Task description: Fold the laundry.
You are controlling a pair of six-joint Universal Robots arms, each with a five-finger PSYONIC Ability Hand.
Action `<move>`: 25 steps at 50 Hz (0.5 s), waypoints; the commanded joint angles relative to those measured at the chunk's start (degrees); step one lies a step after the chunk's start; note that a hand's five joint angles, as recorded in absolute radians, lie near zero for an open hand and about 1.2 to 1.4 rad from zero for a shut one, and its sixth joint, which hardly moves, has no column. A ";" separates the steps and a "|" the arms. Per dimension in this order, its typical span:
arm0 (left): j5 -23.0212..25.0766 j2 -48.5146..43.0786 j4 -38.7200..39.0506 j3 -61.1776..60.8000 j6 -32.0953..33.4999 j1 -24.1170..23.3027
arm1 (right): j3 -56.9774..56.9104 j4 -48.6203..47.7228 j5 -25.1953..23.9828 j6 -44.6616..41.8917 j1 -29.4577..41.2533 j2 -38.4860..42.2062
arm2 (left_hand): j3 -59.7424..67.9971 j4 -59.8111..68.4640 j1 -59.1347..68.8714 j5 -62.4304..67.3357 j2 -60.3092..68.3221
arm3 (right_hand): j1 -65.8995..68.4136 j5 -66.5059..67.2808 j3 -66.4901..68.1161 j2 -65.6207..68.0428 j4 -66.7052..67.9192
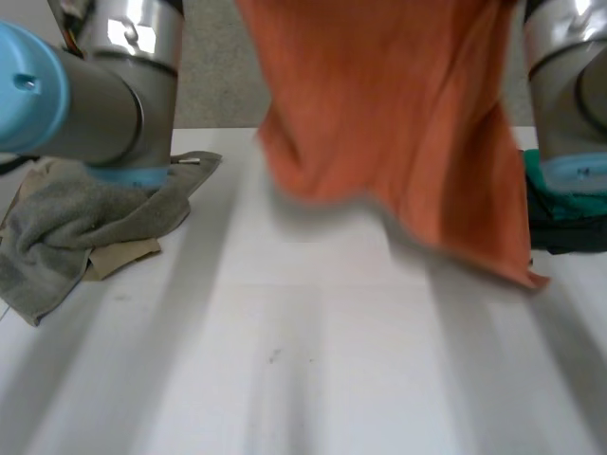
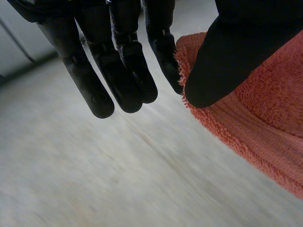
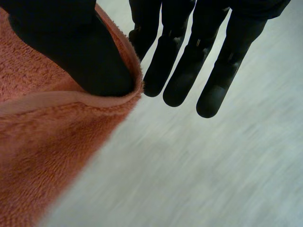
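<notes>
The orange towel (image 1: 398, 123) hangs in the air over the white tabletop (image 1: 303, 379), and each hand holds it at the top edge. The left hand (image 2: 227, 56) pinches the fuzzy edge between its thumb and the finger next to it, and its other fingers are straight and a little apart. The right hand (image 3: 71, 47) does the same: the thumb presses the hem against the nearest finger, and the other fingers point out straight. Below both hands the towel hangs loose, with its low edge near the tabletop. It looks soft, fluffy and light, so I think it will flop and bend anywhere but not slip much. The corners look like the best spots to hold, since they pull it flat. A grey towel (image 1: 85, 227) lies bunched under the left arm, and a green cloth (image 1: 560, 180) lies beside the right arm
</notes>
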 commanded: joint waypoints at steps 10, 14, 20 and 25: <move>-6.14 11.52 -4.00 -23.56 -2.16 0.80 | 5.71 12.54 -10.14 1.27 -0.60 -3.84 | 11.54 11.13 13.76 14.23 11.23 | 15.04 11.68 11.82 12.25 11.41; -4.47 13.89 -4.00 -33.06 -2.07 1.06 | 8.26 21.87 -13.65 0.92 -1.30 -1.82 | 11.54 11.13 13.76 14.23 11.23 | 15.04 11.68 11.82 12.25 11.41; -1.30 15.65 -3.91 -41.35 -1.72 1.33 | 11.51 27.69 -14.45 -1.53 -2.01 3.10 | 11.54 11.13 13.76 14.23 11.23 | 15.04 11.68 11.82 12.25 11.41; -0.51 18.81 -4.26 -42.85 -1.90 1.50 | 13.10 27.77 -11.91 -4.00 -2.18 3.02 | 11.54 11.13 13.76 14.23 11.23 | 15.04 11.68 11.82 12.25 11.41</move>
